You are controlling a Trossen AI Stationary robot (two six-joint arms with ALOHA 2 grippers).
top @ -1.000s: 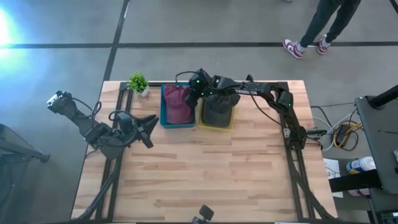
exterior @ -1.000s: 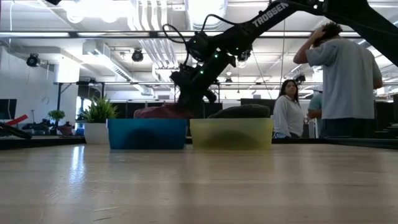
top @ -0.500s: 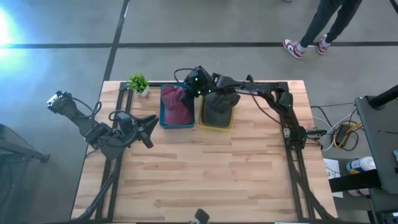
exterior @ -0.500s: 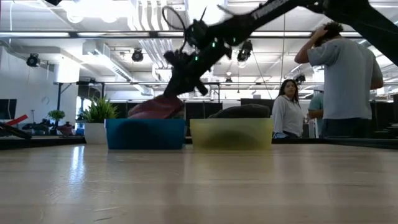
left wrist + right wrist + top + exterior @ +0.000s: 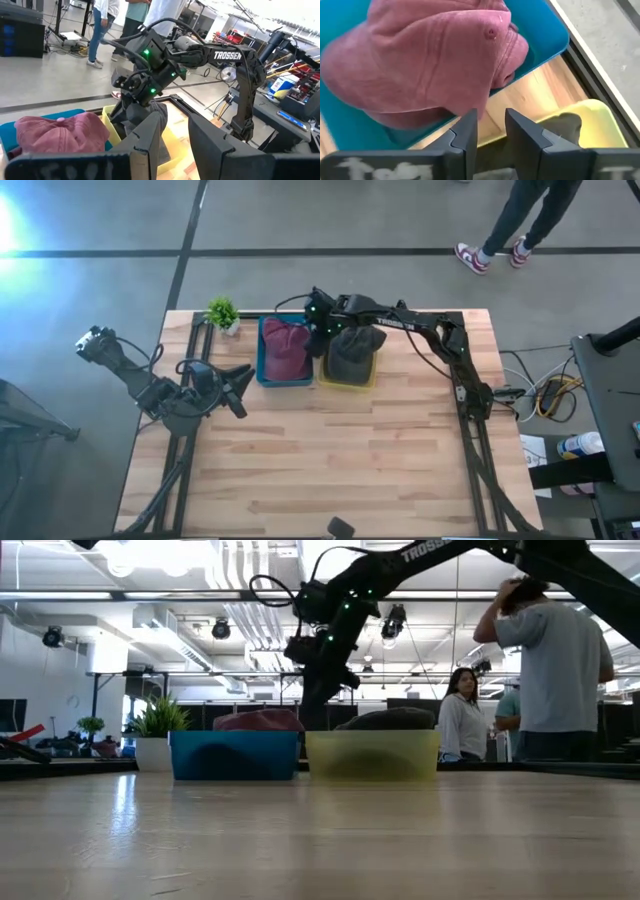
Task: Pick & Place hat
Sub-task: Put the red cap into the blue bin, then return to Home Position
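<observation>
A maroon cap [image 5: 285,348] [image 5: 427,60] lies crown-up inside the blue bin [image 5: 264,370] [image 5: 235,754] at the table's far edge. Beside it, a dark grey hat [image 5: 352,355] fills the yellow bin [image 5: 346,383] [image 5: 372,754]. My right gripper [image 5: 320,338] [image 5: 490,117] hangs open above the gap between the two bins, fingers pointing down, clear of the cap [image 5: 258,720]. My left gripper [image 5: 235,385] [image 5: 175,120] waits open near the table's left edge, facing the bins.
A small potted plant [image 5: 222,312] [image 5: 157,735] stands left of the blue bin. The wooden table [image 5: 330,460] stretches out bare in front of the bins. People [image 5: 555,670] stand in the room beyond the far edge.
Half a second ago the maroon cap lay tipped up below my right gripper in the blue bin. It now lies flat in that bin. The right gripper has moved a little toward the table's right and stands clear of the cap, over the gap between the bins.
</observation>
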